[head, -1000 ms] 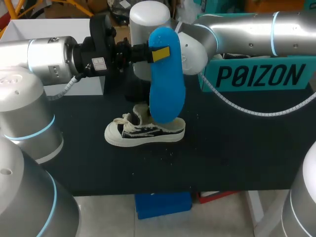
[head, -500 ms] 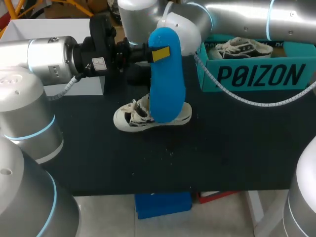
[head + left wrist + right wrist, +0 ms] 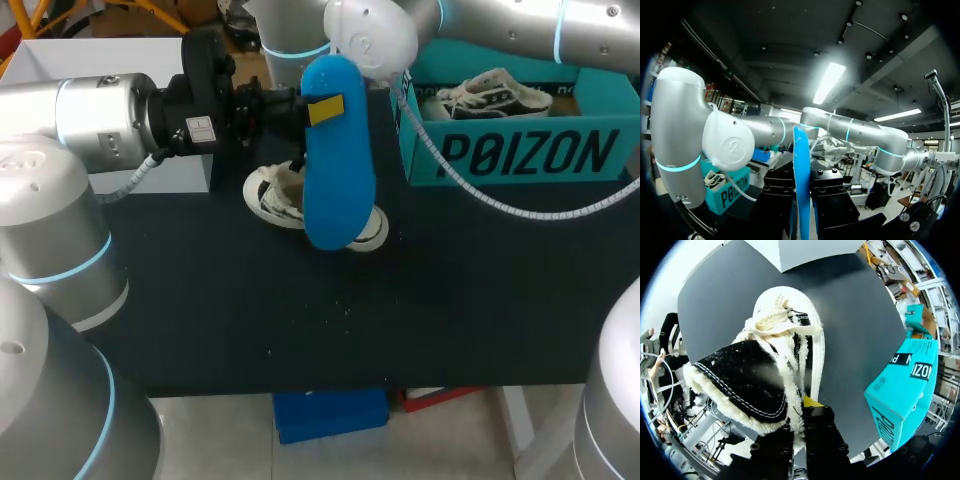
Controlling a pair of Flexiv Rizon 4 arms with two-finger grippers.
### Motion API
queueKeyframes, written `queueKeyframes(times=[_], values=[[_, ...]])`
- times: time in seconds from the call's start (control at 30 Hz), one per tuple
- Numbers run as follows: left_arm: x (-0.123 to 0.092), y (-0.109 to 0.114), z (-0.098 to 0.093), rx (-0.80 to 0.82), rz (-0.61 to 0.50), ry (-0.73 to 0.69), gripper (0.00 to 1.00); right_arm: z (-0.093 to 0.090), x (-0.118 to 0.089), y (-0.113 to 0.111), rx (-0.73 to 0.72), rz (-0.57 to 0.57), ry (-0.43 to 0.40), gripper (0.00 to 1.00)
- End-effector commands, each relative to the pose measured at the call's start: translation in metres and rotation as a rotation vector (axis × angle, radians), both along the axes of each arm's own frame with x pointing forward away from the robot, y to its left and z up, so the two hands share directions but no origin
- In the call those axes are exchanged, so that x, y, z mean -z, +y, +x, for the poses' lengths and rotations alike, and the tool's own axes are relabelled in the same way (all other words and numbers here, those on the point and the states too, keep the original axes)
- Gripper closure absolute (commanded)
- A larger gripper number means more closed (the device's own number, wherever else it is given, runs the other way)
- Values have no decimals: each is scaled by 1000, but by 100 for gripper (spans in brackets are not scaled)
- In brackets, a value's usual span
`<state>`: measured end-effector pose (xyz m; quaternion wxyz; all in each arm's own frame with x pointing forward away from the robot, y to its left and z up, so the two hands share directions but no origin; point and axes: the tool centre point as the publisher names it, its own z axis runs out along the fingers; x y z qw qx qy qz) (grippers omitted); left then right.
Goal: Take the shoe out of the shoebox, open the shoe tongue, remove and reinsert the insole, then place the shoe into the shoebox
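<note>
My left gripper [image 3: 318, 108] is shut on a blue insole [image 3: 337, 170], holding it upright over the middle of the table. In the left wrist view the insole [image 3: 801, 175] stands edge-on between the black fingers [image 3: 832, 200]. Behind it in the head view lies the black-and-white shoe [image 3: 275, 192], mostly hidden. My right arm [image 3: 370, 40] comes down from the back right, its gripper hidden behind the insole. In the right wrist view the right gripper [image 3: 799, 412] is shut on the fuzzy collar of the shoe [image 3: 765, 375], toe pointing away.
A teal shoebox [image 3: 520, 152] stands at the back right with a second shoe [image 3: 490, 95] inside; its corner [image 3: 900, 395] shows beside the right gripper. A white box [image 3: 100, 60] sits at the back left. Black tabletop [image 3: 400, 320] lies in front.
The right arm has turned the shoe and drawn it toward the back of the table, with its wrist rising. The left arm and the insole have not moved.
</note>
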<state>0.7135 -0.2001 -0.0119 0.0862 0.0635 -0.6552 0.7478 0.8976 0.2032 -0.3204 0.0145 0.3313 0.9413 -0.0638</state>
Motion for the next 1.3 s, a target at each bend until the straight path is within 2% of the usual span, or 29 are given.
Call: queueKeyframes(times=[0.03,0.3,0.47,0.8,1.1,1.3], values=[[0,-2,-1,-3,4,1,100,-4,-2,-5,320,69,-52,100],[0,-2,-1,-3,4,1,100,-13,0,-1,544,143,-80,100],[0,-2,-1,-3,4,1,100,-16,4,6,600,157,-109,100],[0,-2,-1,-3,4,1,100,0,24,1,691,138,-130,100],[0,-2,-1,-3,4,1,100,20,47,2,662,104,-122,100],[0,-2,-1,-3,4,1,100,27,61,-3,736,90,-132,100]])
